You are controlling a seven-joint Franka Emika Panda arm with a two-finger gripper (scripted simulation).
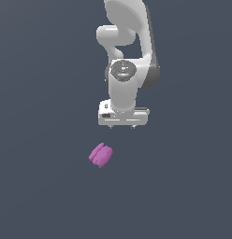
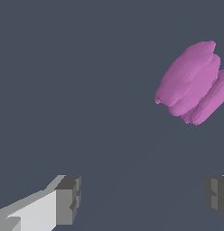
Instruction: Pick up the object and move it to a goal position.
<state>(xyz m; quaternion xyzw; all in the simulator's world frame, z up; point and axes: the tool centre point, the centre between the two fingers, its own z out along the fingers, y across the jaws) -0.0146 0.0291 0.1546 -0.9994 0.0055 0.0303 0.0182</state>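
Observation:
The object [image 1: 100,155] is a small magenta-purple ribbed block lying on the dark grey floor, below and toward the exterior view's left of the white hand. In the wrist view the object [image 2: 193,84] shows large, its grooved segments tilted, and runs partly off the picture's edge. My gripper [image 1: 122,126] hangs above the floor, apart from the object. Its two grey fingertips [image 2: 68,200] stand wide apart in the wrist view, with only bare floor between them, so my gripper [image 2: 143,196] is open and holds nothing.
The white arm [image 1: 125,42] rises toward the top of the exterior view. Uniform dark grey floor [image 1: 43,186] lies all around, with no other objects or edges in sight.

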